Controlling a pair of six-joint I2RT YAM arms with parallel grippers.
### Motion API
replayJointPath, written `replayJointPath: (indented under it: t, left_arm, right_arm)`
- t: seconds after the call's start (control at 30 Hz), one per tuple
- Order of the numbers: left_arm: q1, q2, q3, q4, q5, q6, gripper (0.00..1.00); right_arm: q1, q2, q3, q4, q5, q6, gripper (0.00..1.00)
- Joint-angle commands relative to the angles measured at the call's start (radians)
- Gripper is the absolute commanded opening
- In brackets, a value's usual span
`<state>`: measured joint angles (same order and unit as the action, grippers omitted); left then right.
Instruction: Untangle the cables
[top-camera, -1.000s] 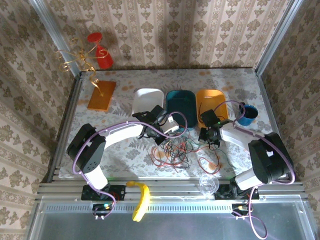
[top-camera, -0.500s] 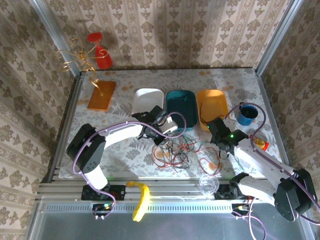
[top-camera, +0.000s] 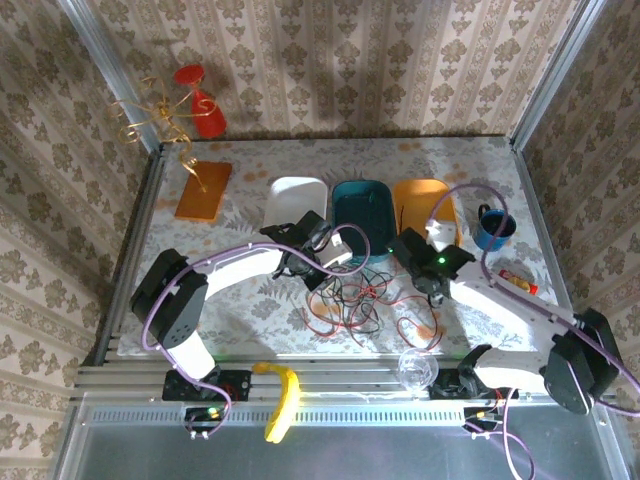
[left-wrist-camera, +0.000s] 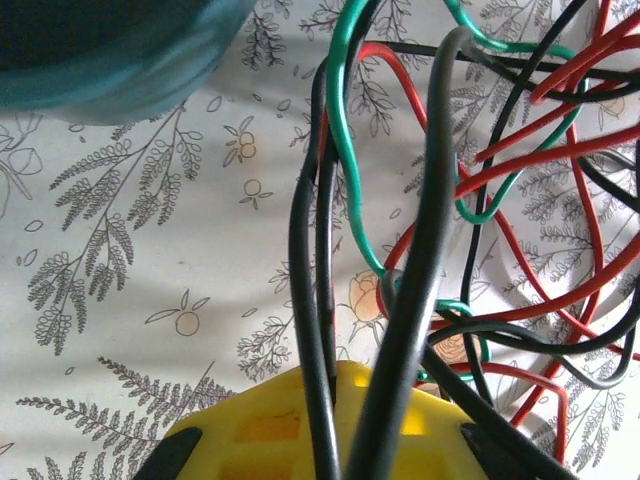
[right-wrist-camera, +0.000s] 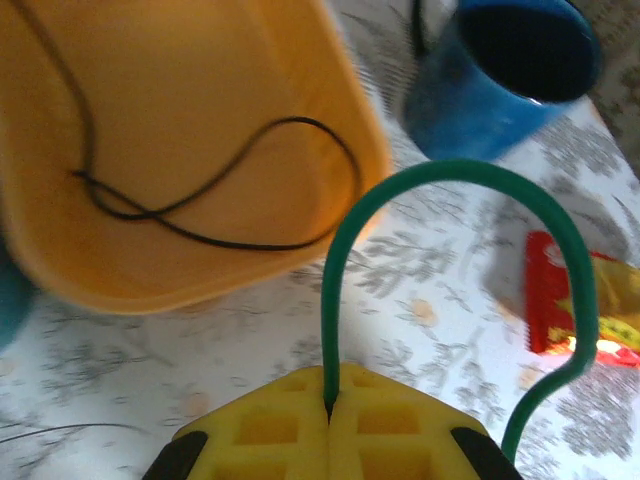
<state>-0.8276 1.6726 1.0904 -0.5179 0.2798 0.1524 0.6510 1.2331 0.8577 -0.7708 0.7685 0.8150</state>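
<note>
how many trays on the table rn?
3, in a row behind the cables: white tray on the left, teal tray in the middle, orange tray on the right. None looks hidden.

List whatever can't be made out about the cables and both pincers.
- Left wrist view: the left pincer hides where it pinches the black cables.
- Right wrist view: the green cable held by the right pincer runs off the bottom edge; its end is unseen.
- Top view: strands in the tangle are too thin to trace.
- Right wrist view: the red packet is blurred, print unreadable.
</note>
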Motion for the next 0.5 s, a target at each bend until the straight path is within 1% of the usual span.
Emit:
replayJointPath:
  t: [0.0,0.07,0.17,0.2,0.27,0.47]
  left_arm:
    - [-0.034,0.016,0.082,-0.039,0.012,0.036,0.0]
    - [-0.048,0.038,0.114,-0.041,0.02,0.038,0.0]
    - [-0.06,0.057,0.137,-0.042,0.026,0.042,0.0]
    - [-0.061,0.059,0.14,-0.044,0.027,0.044,0.0]
    - [-0.062,0.051,0.134,-0.042,0.03,0.045,0.0]
    - [-0.049,-0.003,0.095,-0.033,0.047,0.049,0.0]
  right_arm:
    - [0.061,0.072,0.057,0.09,0.081,0.002,0.0]
    - [0.078,0.128,0.099,0.136,0.08,-0.028,0.0]
    - [0.084,0.213,0.16,0.138,0.1,-0.052,0.0]
    - [0.085,0.232,0.174,0.128,0.101,-0.053,0.0]
    - [0.085,0.271,0.19,0.105,0.149,-0.051,0.0]
    - [0.084,0.351,0.203,0.003,0.185,0.002,0.0]
